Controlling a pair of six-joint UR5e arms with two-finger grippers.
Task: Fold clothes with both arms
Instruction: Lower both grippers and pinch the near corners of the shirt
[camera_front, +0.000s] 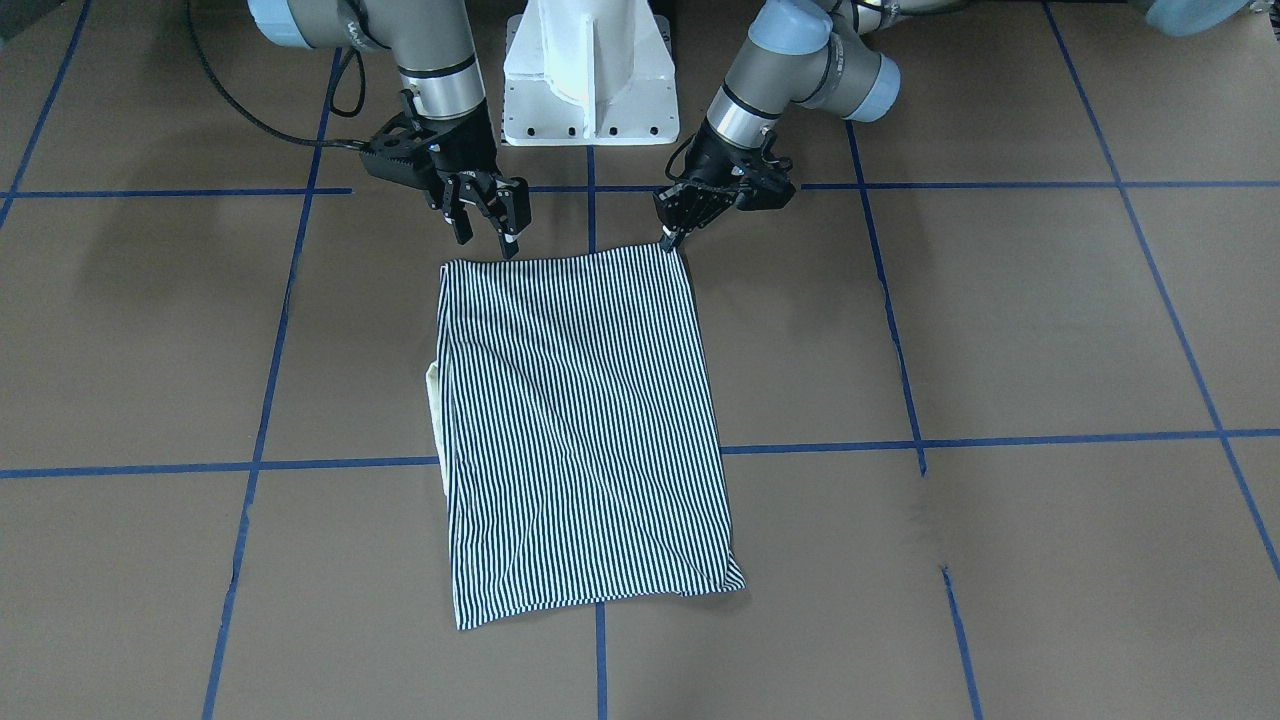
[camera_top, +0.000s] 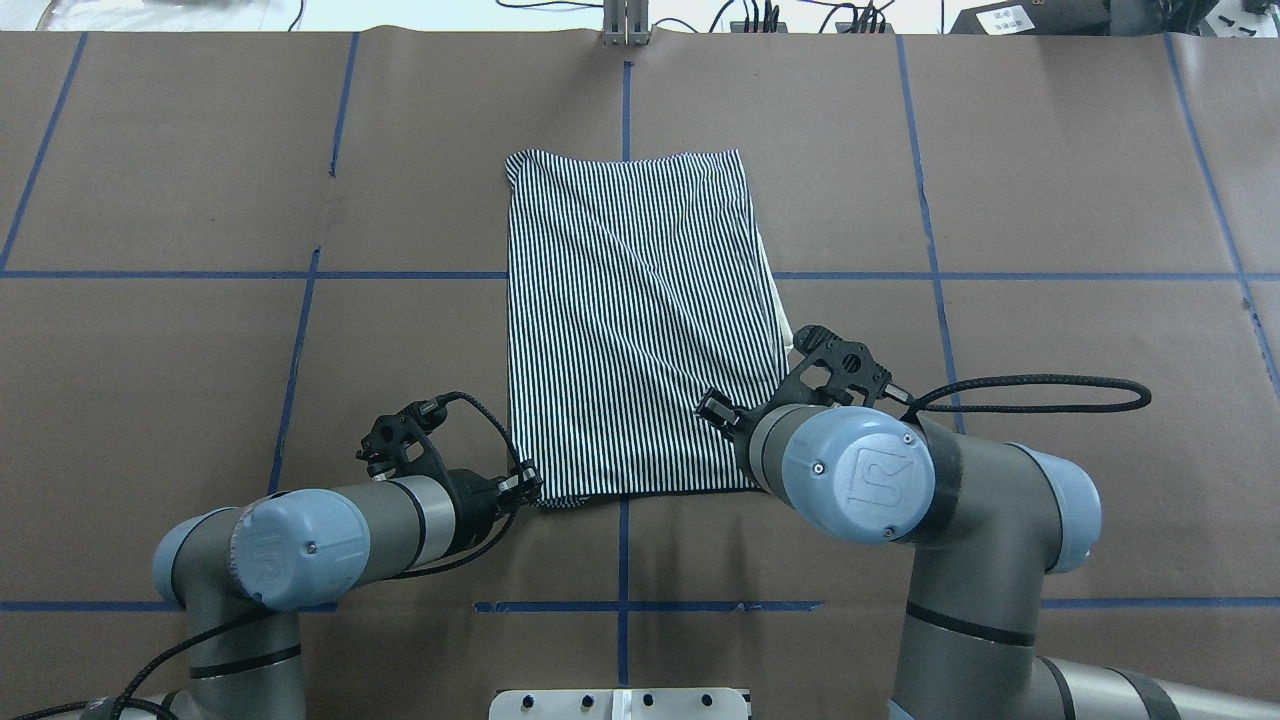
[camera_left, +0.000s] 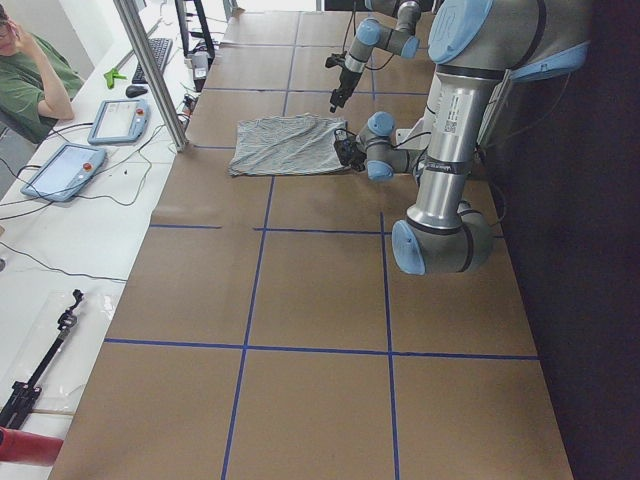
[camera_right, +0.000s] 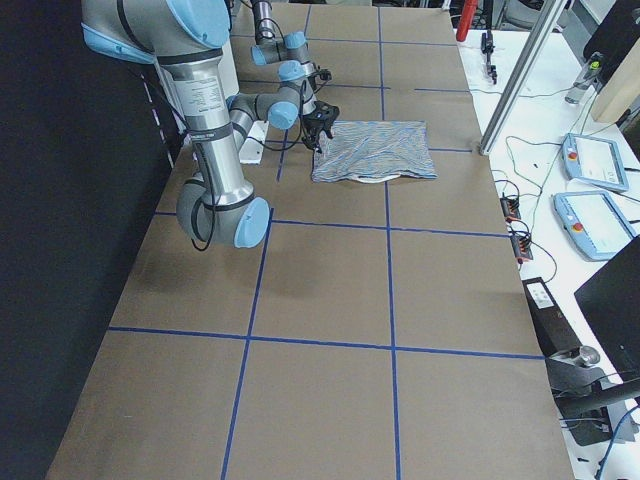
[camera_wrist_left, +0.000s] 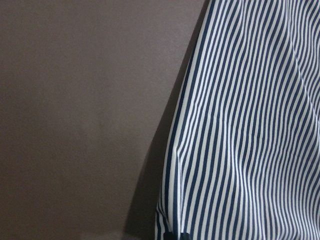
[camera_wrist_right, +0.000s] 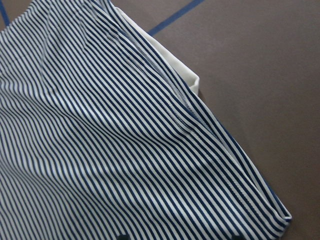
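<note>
The striped polo shirt (camera_front: 580, 420) lies folded into a tall rectangle on the brown table (camera_front: 1000, 330), back side up. Its cream collar (camera_front: 433, 400) pokes out from one long edge. The shirt also shows in the overhead view (camera_top: 640, 320). My left gripper (camera_front: 670, 236) is shut on the shirt's near corner; the left wrist view shows striped cloth (camera_wrist_left: 250, 140) right at the fingertips. My right gripper (camera_front: 487, 238) is open just above the other near corner. The right wrist view shows the shirt (camera_wrist_right: 100, 140) and collar (camera_wrist_right: 175, 65) below its spread fingers.
The white pedestal base (camera_front: 590, 70) stands close behind the shirt's near edge. Blue tape lines (camera_front: 1000, 440) cross the table. In the exterior left view, a metal post (camera_left: 150, 70), tablets (camera_left: 60, 170) and a seated person (camera_left: 30, 80) are along the far side.
</note>
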